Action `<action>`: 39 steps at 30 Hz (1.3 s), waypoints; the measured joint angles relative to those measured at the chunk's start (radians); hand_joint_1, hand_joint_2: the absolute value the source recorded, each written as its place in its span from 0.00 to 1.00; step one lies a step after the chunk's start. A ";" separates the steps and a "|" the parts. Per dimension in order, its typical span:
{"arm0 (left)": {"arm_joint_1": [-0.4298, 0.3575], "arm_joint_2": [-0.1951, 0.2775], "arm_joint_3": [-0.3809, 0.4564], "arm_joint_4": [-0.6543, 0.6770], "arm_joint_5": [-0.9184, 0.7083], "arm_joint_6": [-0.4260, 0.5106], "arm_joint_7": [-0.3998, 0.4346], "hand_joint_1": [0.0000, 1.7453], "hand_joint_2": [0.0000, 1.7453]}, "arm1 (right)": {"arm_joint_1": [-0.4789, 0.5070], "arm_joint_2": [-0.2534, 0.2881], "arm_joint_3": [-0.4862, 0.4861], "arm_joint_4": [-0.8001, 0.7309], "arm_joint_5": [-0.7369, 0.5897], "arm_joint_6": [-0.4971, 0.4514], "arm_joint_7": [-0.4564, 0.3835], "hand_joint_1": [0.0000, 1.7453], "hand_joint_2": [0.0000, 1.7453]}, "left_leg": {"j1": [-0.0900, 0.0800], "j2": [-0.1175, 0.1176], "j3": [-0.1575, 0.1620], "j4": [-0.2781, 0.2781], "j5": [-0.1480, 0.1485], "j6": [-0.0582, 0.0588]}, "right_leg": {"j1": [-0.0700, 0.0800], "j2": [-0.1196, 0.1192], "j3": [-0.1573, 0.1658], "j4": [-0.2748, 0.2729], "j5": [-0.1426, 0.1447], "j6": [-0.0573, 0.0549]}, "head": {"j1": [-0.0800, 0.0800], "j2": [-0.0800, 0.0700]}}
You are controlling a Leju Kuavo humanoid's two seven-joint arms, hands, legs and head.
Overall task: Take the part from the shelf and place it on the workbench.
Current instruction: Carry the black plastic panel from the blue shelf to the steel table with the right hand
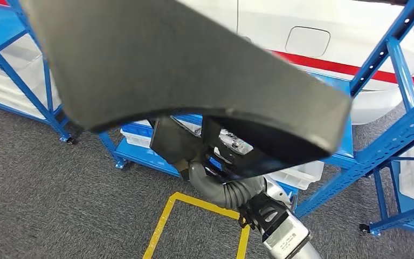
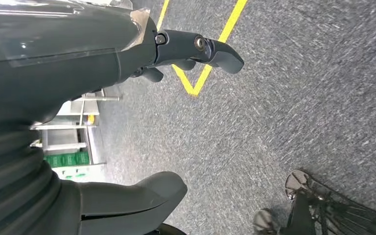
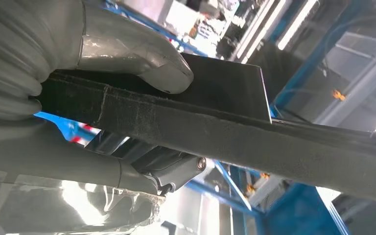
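Above right hand (image 1: 215,156), gripped part (image 1: 156,59)

Right arm (image 1: 280,229) rises from the lower edge of the head view, wrist bent up toward the part (image 1: 183,65). Right hand (image 3: 127,112) grips the part: thumb pressed on one face, fingers (image 3: 176,171) under the opposite face. Left hand (image 2: 142,54) hangs toward the floor, fingers curled slightly, apart from the thumb, holding nothing.

Even, bright illumination is observed in the head view. The carpet (image 2: 293,98) is smeared by motion blur in the left wrist view. Overexposed glare from ceiling lights (image 3: 264,34) is recorded in the right wrist view.
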 joint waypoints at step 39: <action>-0.028 0.026 0.000 -0.002 0.032 -0.009 0.000 0.00 1.00 | -0.100 0.034 0.012 0.031 -0.074 0.094 0.004 1.00 1.00 | -0.003 -0.107 -0.025 0.016 0.009 -0.022 | -0.007 0.074 0.076 -0.205 0.113 0.019 | -0.001 0.000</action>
